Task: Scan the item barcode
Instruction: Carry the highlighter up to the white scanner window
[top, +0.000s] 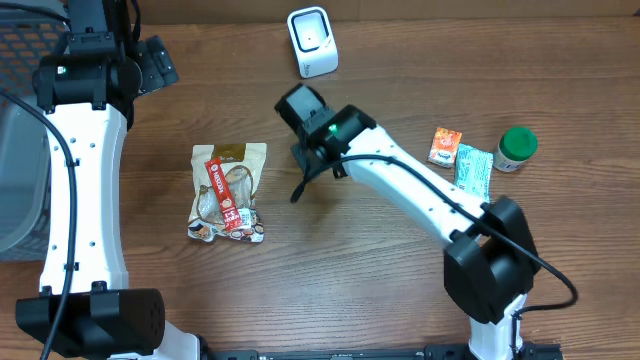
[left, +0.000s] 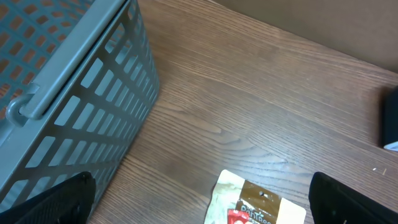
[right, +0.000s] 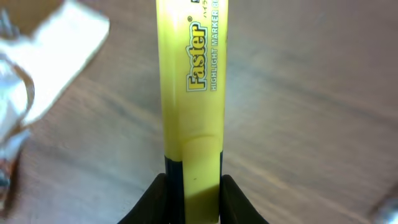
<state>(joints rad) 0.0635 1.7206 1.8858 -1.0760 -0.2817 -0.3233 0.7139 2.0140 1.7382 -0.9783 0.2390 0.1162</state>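
Two arms at the bench (top: 380, 300) and only one is busy: the right tool (right: 193, 196) is clamped on the bottom end of a yellow highlighter (right: 189, 93), black fingers (right: 154, 200) pinching it from both sides, "Faster" printed up the barrel. From overhead that tool sits mid-bench, below the white scanner (top: 312, 42) and just right of a snack pouch (top: 228, 192) lying flat on the wood; the right wrist view catches a blurry bit of the pouch off to the marker's left. The left tool (left: 199, 199) is spread wide apart with nothing in it, hanging near the grey basket (left: 74, 93), the pouch's top edge peeking in below. Over on the right sit an orange packet (top: 445, 146), a pale green packet (top: 474, 168) just beside it, and a green-capped bottle (top: 517, 148)
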